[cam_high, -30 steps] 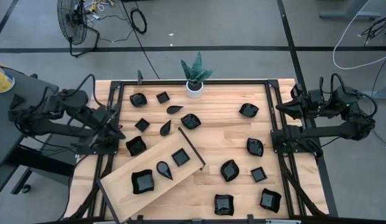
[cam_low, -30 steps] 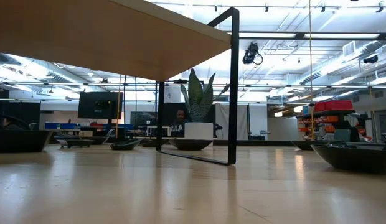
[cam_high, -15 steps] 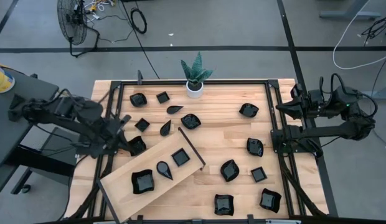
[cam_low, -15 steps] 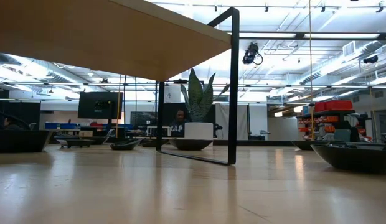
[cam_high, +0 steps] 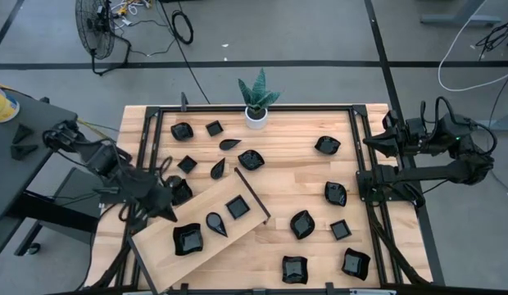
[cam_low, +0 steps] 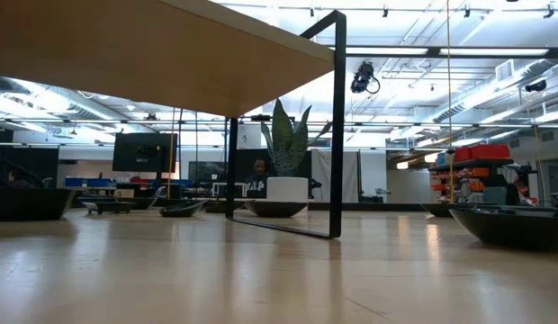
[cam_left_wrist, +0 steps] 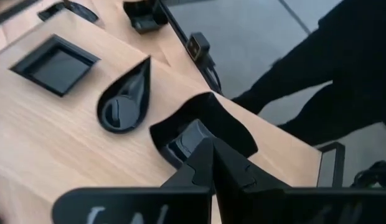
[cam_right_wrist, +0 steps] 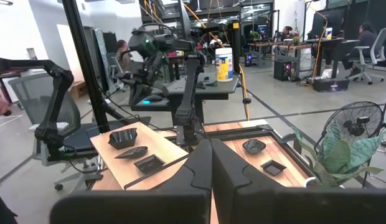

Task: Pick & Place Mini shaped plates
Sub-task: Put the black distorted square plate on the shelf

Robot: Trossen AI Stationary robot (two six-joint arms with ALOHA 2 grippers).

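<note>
Several glossy black mini shaped plates lie scattered on the wooden table [cam_high: 278,176]. Three more sit on a raised light wooden board [cam_high: 160,238]: a wavy one [cam_high: 187,238], a teardrop [cam_high: 216,223] and a square [cam_high: 237,206]. My left gripper [cam_high: 169,206] is shut and slants down over the board's left end, just short of the wavy plate [cam_left_wrist: 205,121] and touching nothing. Beyond it the left wrist view shows the teardrop [cam_left_wrist: 124,102] and the square [cam_left_wrist: 54,63]. My right gripper [cam_right_wrist: 211,155] is shut and waits level at the table's right side [cam_high: 375,143].
A white pot with a green plant [cam_high: 256,115] stands at the far edge. Black frame rails [cam_high: 156,139] run along both table sides. In the low view the board's underside [cam_low: 126,54] and its black leg [cam_low: 337,126] fill the near left. People sit in the room beyond.
My left gripper has swung from beside the table's left rail toward the near edge and a little down, tipping its fingers further downward. It now hangs over the board's left end, and its arm covers part of a plate next to the board. It stayed shut.
</note>
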